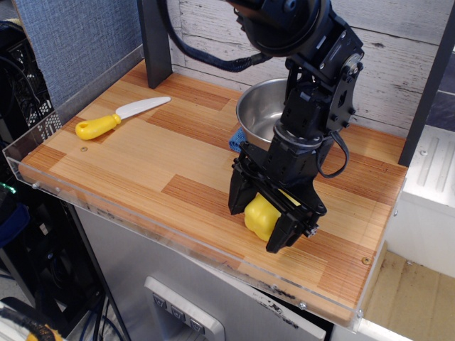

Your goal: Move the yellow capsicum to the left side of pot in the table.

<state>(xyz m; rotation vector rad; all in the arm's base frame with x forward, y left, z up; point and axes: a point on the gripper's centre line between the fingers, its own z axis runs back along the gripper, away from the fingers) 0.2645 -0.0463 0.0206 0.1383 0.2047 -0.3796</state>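
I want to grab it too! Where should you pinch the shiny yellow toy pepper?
Grip the glossy yellow plastic pepper across its blocky middle, coming straight down from above. It rests on the striped wooden table, so its two sides are free. The black end effector already straddles it that way.

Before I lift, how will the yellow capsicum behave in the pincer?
The yellow capsicum looks like glossy moulded plastic, so probably stiff, light and somewhat slippery. Its lobed, rounded body may twist between the fingers of the pincer, which straddles it. Set down on the table, it could rock or roll.
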